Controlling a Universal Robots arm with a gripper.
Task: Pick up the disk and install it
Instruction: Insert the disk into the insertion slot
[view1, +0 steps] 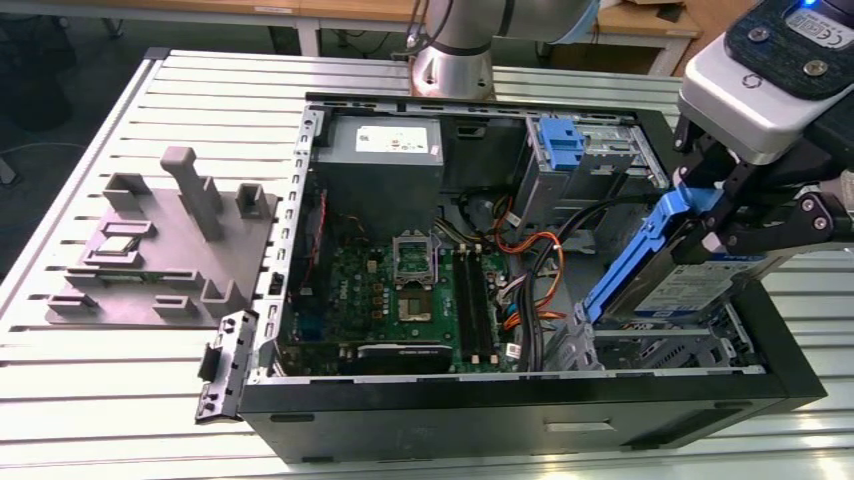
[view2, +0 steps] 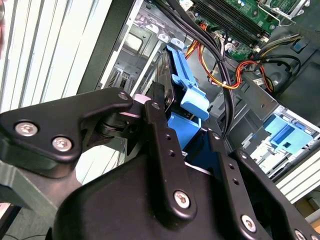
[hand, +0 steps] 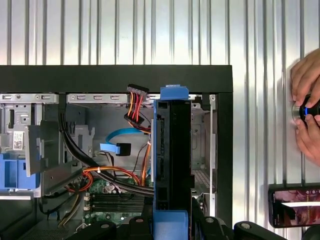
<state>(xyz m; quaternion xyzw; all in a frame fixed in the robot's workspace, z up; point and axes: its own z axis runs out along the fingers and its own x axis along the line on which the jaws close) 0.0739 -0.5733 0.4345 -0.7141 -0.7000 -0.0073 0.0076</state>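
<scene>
The black two-fingered pincer (view1: 727, 228) is clamped tight on the flat silver, blue-framed disk (view1: 665, 272), its fingers (view2: 159, 131) pressing either side of the blue plastic carrier in the second wrist view. The disk hangs tilted over the drive bay at a corner of the open black computer case (view1: 534, 415), on the exterior view's right, with its lower end down in the bay. Orange and black cables (hand: 110, 175) run just beside it. A grey moulded fixture (view1: 160, 250) sits well apart on the slatted metal desk (view1: 80, 400). A person's hands (hand: 307, 107) are on the desk outside the case
</scene>
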